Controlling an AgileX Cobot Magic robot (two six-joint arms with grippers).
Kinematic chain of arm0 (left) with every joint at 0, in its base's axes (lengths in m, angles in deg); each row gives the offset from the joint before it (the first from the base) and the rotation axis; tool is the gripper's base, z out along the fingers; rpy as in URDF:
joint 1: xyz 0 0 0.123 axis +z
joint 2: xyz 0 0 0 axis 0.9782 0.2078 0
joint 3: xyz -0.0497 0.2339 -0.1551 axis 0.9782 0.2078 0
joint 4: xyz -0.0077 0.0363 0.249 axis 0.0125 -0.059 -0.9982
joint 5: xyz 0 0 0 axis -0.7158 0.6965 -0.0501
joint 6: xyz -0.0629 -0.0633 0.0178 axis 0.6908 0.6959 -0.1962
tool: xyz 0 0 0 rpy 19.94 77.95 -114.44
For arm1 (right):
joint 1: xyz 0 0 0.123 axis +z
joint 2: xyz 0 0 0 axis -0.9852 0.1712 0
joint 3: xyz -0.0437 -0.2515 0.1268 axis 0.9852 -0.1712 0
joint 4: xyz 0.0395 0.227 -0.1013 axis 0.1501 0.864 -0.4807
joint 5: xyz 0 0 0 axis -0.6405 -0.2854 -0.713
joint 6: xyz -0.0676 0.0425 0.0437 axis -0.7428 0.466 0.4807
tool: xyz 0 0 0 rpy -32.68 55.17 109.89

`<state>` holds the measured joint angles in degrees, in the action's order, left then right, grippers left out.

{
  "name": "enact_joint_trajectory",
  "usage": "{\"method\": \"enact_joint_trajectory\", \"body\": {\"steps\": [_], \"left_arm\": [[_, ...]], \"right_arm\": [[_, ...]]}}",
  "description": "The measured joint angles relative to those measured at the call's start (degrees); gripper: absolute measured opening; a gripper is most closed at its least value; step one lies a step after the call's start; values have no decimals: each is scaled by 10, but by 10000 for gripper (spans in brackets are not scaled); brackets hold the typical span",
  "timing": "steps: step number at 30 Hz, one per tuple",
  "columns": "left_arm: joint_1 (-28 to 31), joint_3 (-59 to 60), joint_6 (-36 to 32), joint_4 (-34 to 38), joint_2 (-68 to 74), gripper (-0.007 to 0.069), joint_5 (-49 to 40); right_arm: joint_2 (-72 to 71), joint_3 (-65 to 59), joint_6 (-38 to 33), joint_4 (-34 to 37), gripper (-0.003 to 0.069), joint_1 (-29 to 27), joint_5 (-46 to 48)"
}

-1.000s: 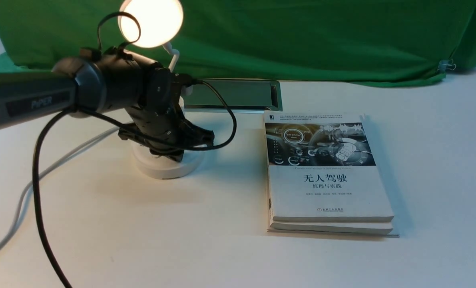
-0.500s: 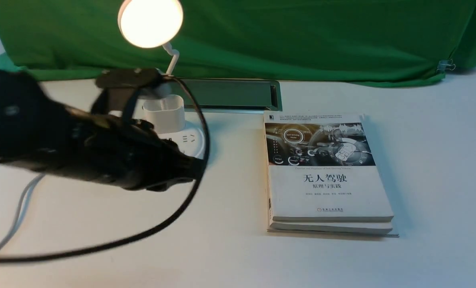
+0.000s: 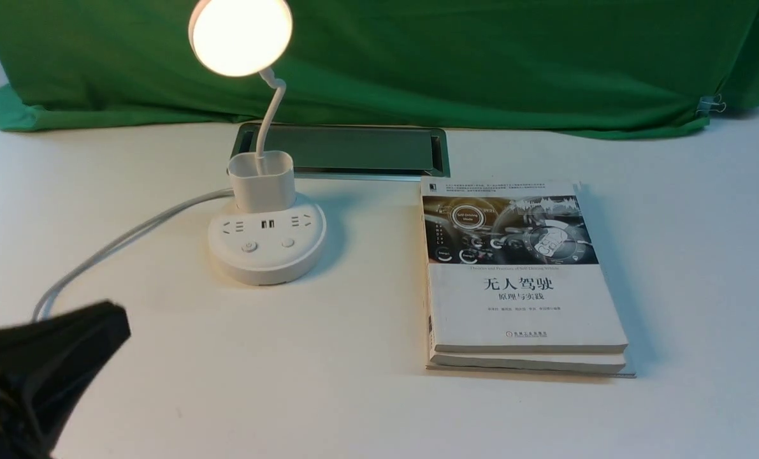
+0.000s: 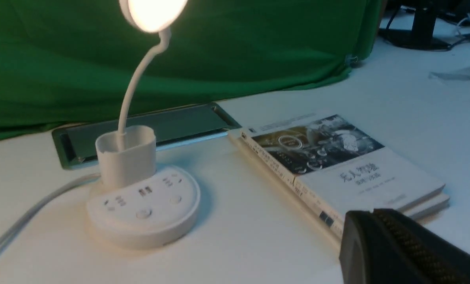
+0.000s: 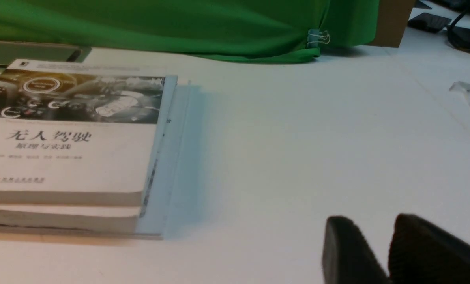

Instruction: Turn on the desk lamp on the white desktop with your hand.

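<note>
The desk lamp point(image 3: 267, 245) stands on the white desktop point(image 3: 354, 408) at the back left, and its round head point(image 3: 240, 35) glows bright. Two buttons point(image 3: 249, 247) sit on its round base, with nothing touching them. My left gripper point(image 3: 115, 322), the hand, shows as a black tip at the lower left corner, well short of the lamp. In the left wrist view its fingers point(image 4: 371, 215) lie pressed together, shut and empty, with the lamp point(image 4: 144, 209) off to the side. My right gripper point(image 5: 373, 221) hovers over bare desktop, slightly open and empty.
Two stacked books point(image 3: 519, 280) lie right of the lamp. A silver-framed cable slot point(image 3: 366, 150) sits behind the lamp, in front of the green cloth point(image 3: 481, 57). The lamp's white cord point(image 3: 118, 245) trails toward the left front edge.
My left arm has pulled back from over the lamp base to the lower left corner, uncovering the base and its buttons. The lamp head stays lit throughout.
</note>
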<state>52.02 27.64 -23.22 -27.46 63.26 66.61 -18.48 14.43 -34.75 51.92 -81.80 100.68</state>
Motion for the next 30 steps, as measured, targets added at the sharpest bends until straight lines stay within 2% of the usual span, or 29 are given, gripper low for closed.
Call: {"method": "enact_joint_trajectory", "body": {"steps": [5,12,17,20,23,24,26,30], "left_arm": [[0,100,-1,-13,-54,21,16],[0,124,0,1,-56,21,80],[18,183,4,-71,-100,21,265],[56,202,41,-130,-138,21,302],[114,202,120,-193,-192,21,259],[118,202,126,-201,-200,21,249],[159,203,188,-241,-222,21,178],[185,203,215,-246,-224,21,108]], "right_arm": [[0,0,0,0,238,0,0],[0,0,0,0,238,0,1],[0,0,0,0,238,0,1],[0,0,0,0,238,0,1],[0,0,0,0,238,0,1],[0,0,0,0,238,0,1],[0,0,0,0,238,0,0],[0,0,0,0,238,0,0]]}}
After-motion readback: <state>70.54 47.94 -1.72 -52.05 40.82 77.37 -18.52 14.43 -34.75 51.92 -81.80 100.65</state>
